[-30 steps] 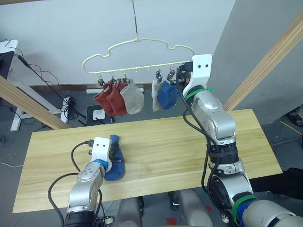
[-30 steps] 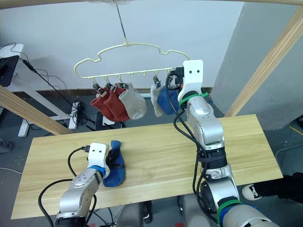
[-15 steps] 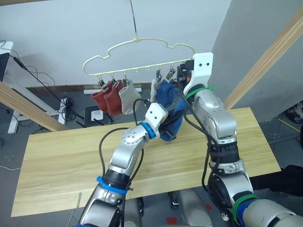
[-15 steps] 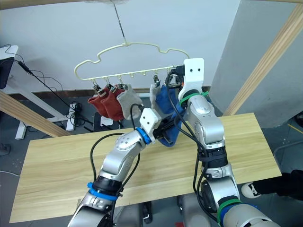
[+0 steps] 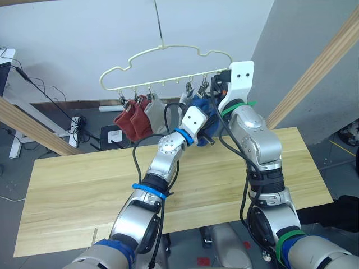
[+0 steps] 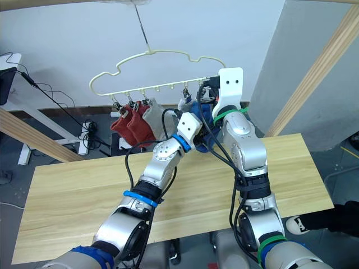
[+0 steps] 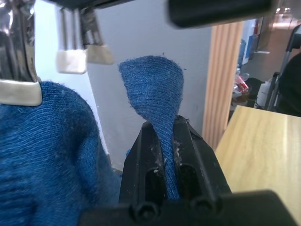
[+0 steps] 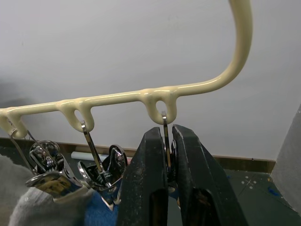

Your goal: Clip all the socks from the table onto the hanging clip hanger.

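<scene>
The pale yellow clip hanger (image 5: 162,47) hangs above the far edge of the table (image 5: 73,185). Two rust red socks (image 5: 130,120), two grey socks (image 5: 157,115) and a blue sock (image 7: 42,150) hang from its clips. My left gripper (image 7: 164,129) is shut on a second blue sock (image 7: 153,84), held up just below the hanger's right end (image 8: 117,97). There my right gripper (image 8: 165,134) is shut on the last clip, whose wire (image 8: 164,123) runs down between its fingers. The clip's body is hidden behind those fingers.
Slanted wooden beams stand at the left (image 5: 33,126) and at the right (image 5: 314,73) of the table. A white wall is behind the hanger, with cables and a power strip (image 5: 81,120) on the floor below.
My left arm has lifted the blue sock from the table's near left up to the hanger's right end. The right gripper has stayed at the end clip.
</scene>
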